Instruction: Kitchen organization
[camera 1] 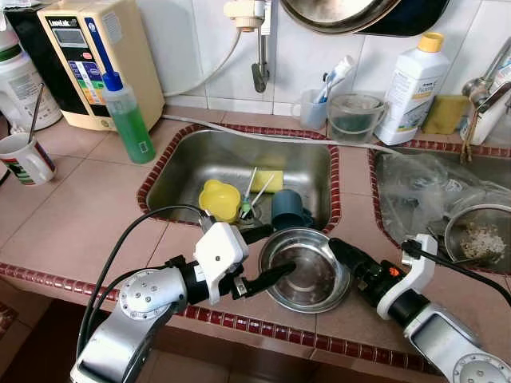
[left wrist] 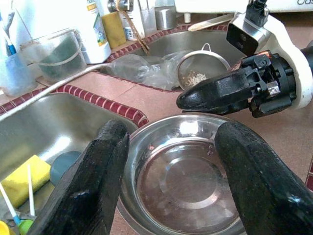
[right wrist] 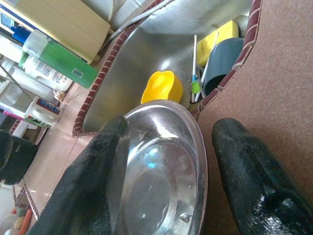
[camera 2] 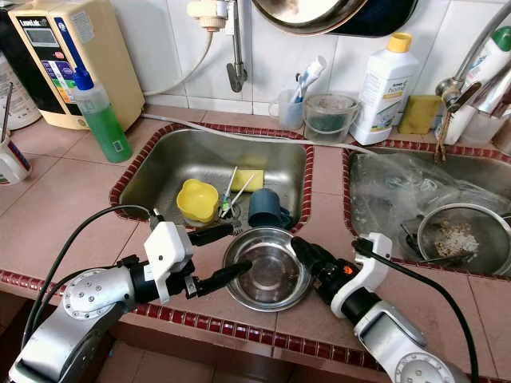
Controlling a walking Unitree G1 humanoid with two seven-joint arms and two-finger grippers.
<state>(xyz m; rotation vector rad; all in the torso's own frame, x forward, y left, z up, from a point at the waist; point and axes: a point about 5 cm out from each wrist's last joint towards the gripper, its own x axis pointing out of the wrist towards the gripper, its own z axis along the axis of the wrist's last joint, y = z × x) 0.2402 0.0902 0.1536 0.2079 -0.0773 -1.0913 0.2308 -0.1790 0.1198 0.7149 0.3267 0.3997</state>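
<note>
Terracotta tile counter (camera 1: 80,215) with a dark red edge runs round two steel sinks, and both arms are in at the front. A steel bowl (camera 1: 307,279) sits on the counter lip just in front of the left sink (camera 1: 207,159), and the left gripper (camera 1: 267,255) has its two black fingers spread apart, one reaching inside the bowl, the other by the far left rim, not clamped. From the other side the right gripper (camera 1: 345,254) comes in at the bowl's right edge, fingers (right wrist: 254,181) parted, with the rim between them and no squeeze visible. Down in the left sink lie a yellow cup (camera 1: 219,199), a dark teal cup (camera 1: 289,211) and a yellow sponge (camera 1: 267,182). Green soap bottle (camera 1: 128,120) stands upright on the counter at the sink's far left corner; a metal strainer (camera 1: 479,235) rests in the right sink.
</note>
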